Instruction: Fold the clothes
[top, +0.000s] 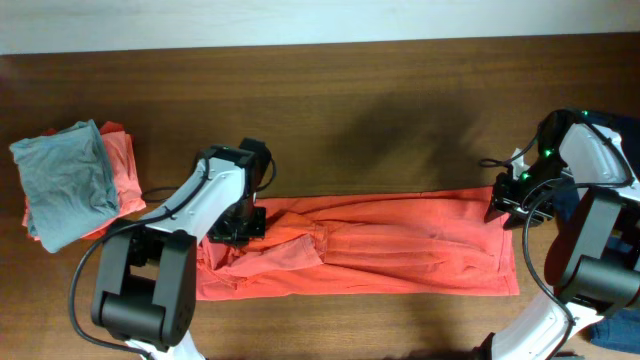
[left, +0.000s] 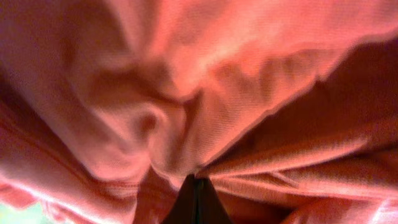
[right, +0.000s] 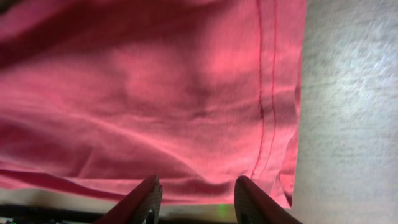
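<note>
The clothes in play are one orange-red T-shirt, lying as a long folded band across the table's front. Its left end is rumpled. My left gripper sits on that rumpled end. In the left wrist view its dark fingertips meet at a point, shut on a ridge of the orange-red fabric. My right gripper is at the shirt's far right corner. In the right wrist view it stands open, fingers apart over the stitched hem. No lettering shows.
A folded grey shirt rests on another orange garment at the far left. Dark blue cloth lies by the right arm's base. Bare brown table stretches behind the shirt.
</note>
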